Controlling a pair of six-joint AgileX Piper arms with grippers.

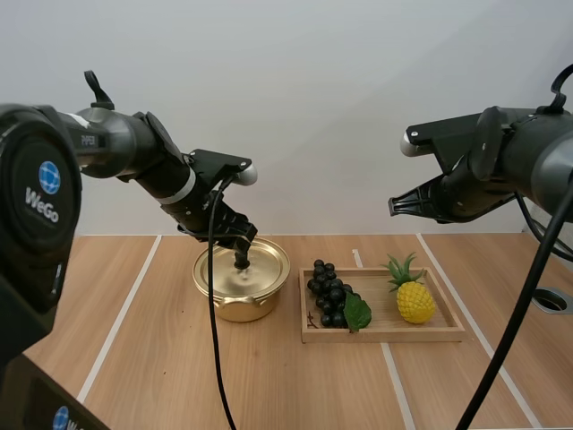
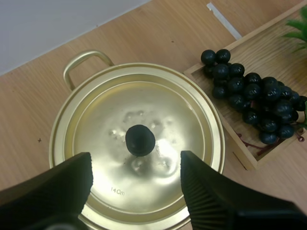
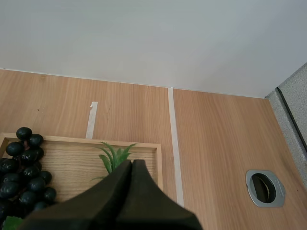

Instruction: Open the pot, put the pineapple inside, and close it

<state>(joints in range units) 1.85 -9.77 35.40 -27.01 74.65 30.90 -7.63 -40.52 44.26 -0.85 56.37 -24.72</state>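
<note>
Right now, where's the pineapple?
In the high view, the pineapple sits at the right end of the tray, with the grapes at the tray's left end.

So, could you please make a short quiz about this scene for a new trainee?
1. True or false: the lid is already off the pot.
2. Which hand is open over the lid? A left, B right, C neither.
3. Fill in: the pineapple lies on the wooden tray together with the ____.

Key: 1 false; 2 A, the left hand; 3 grapes.
</note>
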